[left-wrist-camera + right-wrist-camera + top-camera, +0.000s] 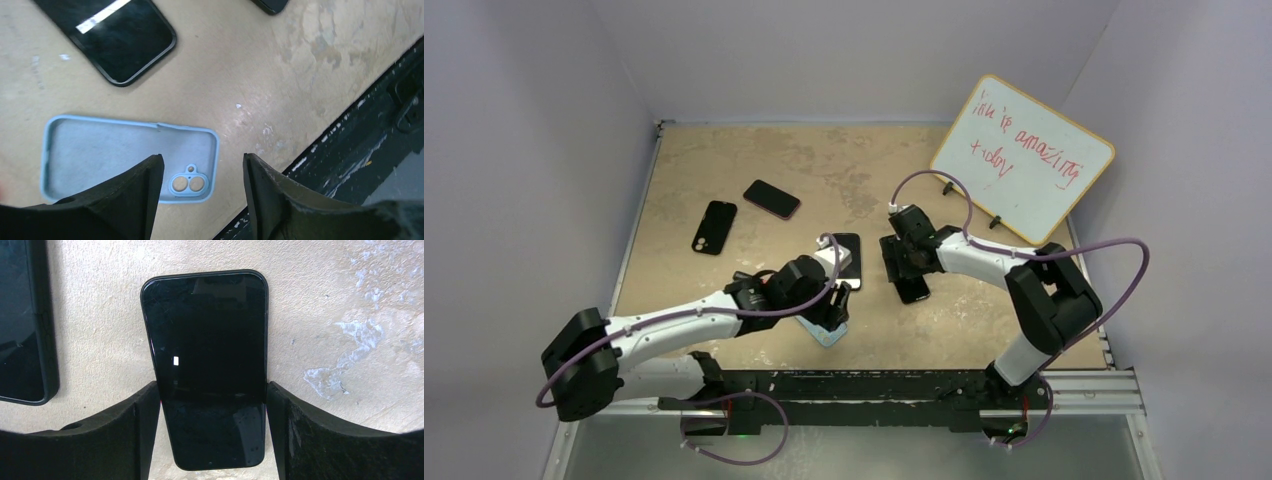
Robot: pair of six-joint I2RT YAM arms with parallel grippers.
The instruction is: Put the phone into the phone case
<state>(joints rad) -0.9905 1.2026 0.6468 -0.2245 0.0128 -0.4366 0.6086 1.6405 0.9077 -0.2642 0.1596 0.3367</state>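
The light-blue phone case (100, 155) lies open side up on the table, camera holes toward the near edge; it also shows in the top view (828, 334). My left gripper (202, 165) is open and empty just above the case's camera end (832, 306). A black phone (207, 355) lies screen up between my right gripper's fingers (145, 410). My right gripper (212, 392) is shut on the phone's long sides, low at the table, right of center in the top view (907, 262).
A second black phone (115, 35) lies just beyond the blue case (848, 256). A dark phone (772, 198) and a black case (714, 227) lie at the far left. A whiteboard (1022, 158) stands at the back right. The black rail (395, 110) marks the table's near edge.
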